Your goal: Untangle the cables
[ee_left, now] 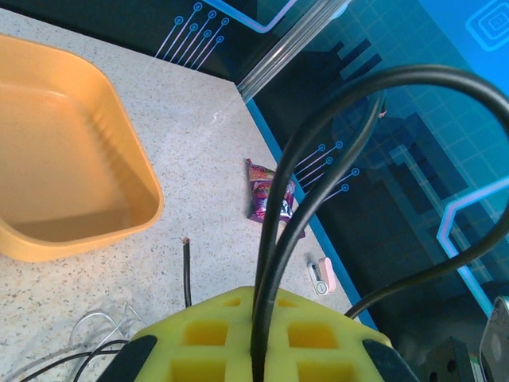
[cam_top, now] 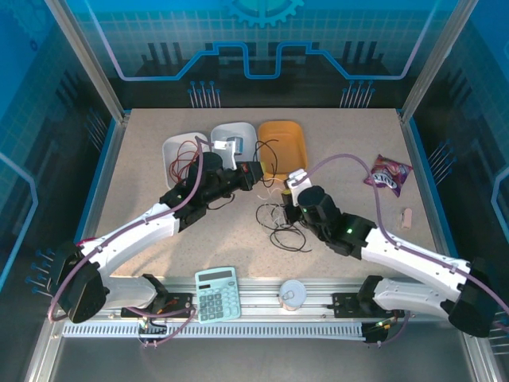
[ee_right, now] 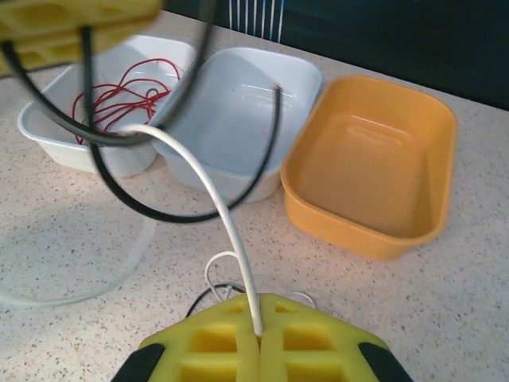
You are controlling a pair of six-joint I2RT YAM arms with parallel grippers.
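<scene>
Tabletop [cam_top: 350,135] (blue-walled): left fingers [ee_left: 207,334] tight on black cable [ee_left: 421,73], right fingers [ee_right: 215,342] on white cable [ee_right: 231,231]

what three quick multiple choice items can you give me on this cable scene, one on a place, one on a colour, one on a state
1. Where does the red cable lie? A in the orange tray; B in the left white tray; C beside the calculator.
2. What colour is the cable in the right gripper? A white; B red; C blue.
3. How is the left gripper? A wide open; B shut on the black cable; C shut on a snack packet.
Answers: 1 B, the red loops sit inside that tray. 2 A, the white cable runs in between its pads. 3 B, black strands are pinched between its pads.
</scene>
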